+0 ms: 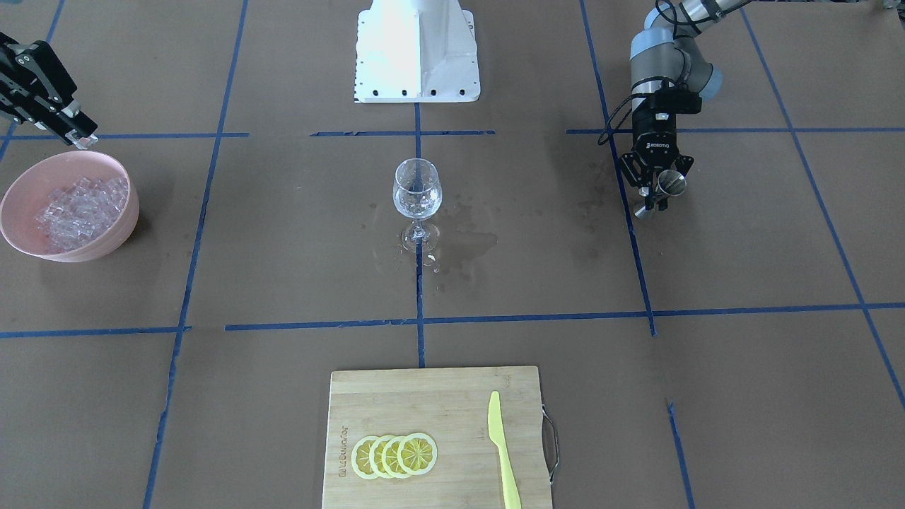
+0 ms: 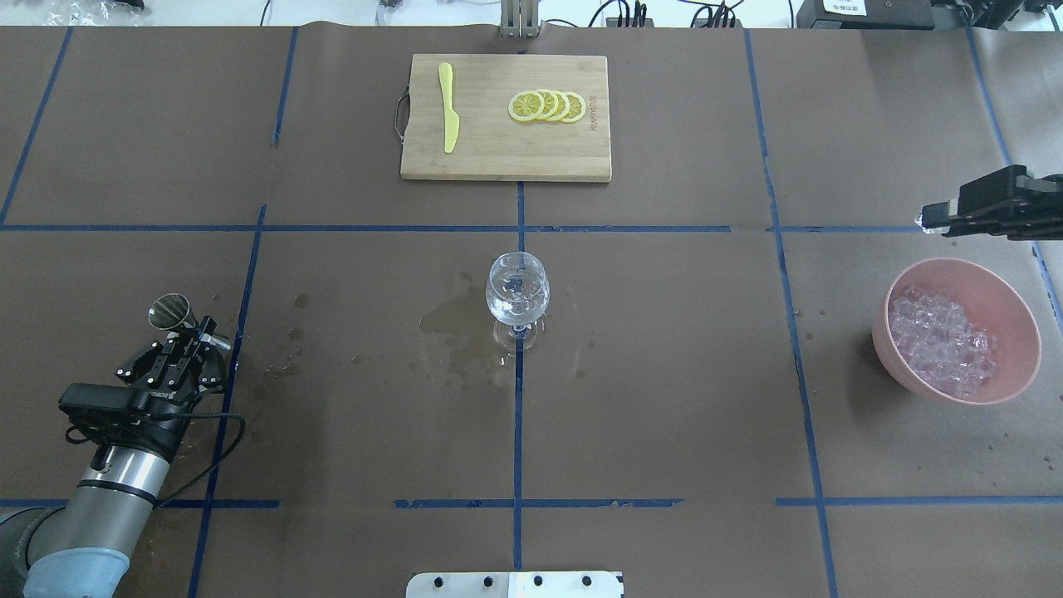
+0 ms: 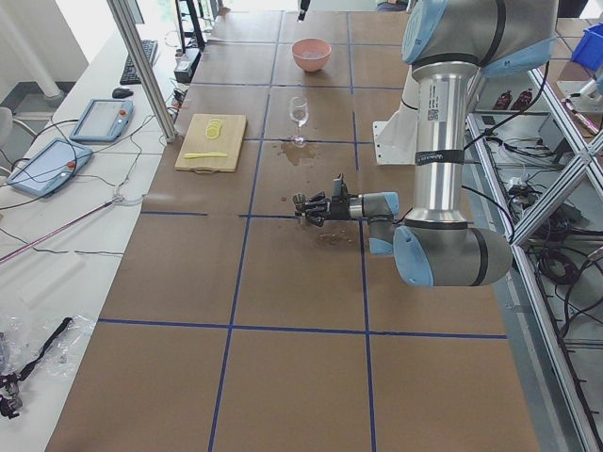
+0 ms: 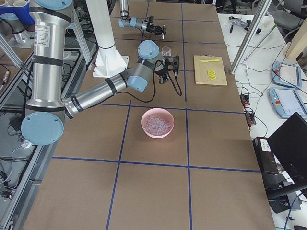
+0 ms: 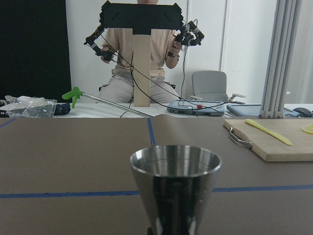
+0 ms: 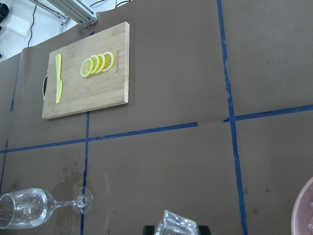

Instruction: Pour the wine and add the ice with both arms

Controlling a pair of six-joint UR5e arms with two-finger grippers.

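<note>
Wine [image 2: 516,312], a small amount of clear liquid, sits low in the bowl of the stemmed wine glass [image 2: 516,282], which stands upright at the centre of the overhead view on the brown-papered table [image 2: 664,374]. At that view's lower left, the left gripper [image 2: 196,332] has its jaws clamped on a steel jigger [image 2: 169,311]; in the left wrist view the jigger's mouth faces up. A dark wet patch [image 2: 453,320] spreads on the paper just left of the glass's foot. At top centre lies a bamboo cutting board [image 2: 498,162] carrying a yellow plastic knife [image 2: 448,108] and, to its right, four overlapping lemon slices [image 2: 548,105]. At the right, a pink bowl [image 2: 1001,291] holds the ice [image 2: 938,340], a heap of clear cubes. Above the bowl at the right edge and apart from it, the right gripper [image 2: 928,221] pinches a single ice cube [image 6: 177,226] between its fingertips.
</note>
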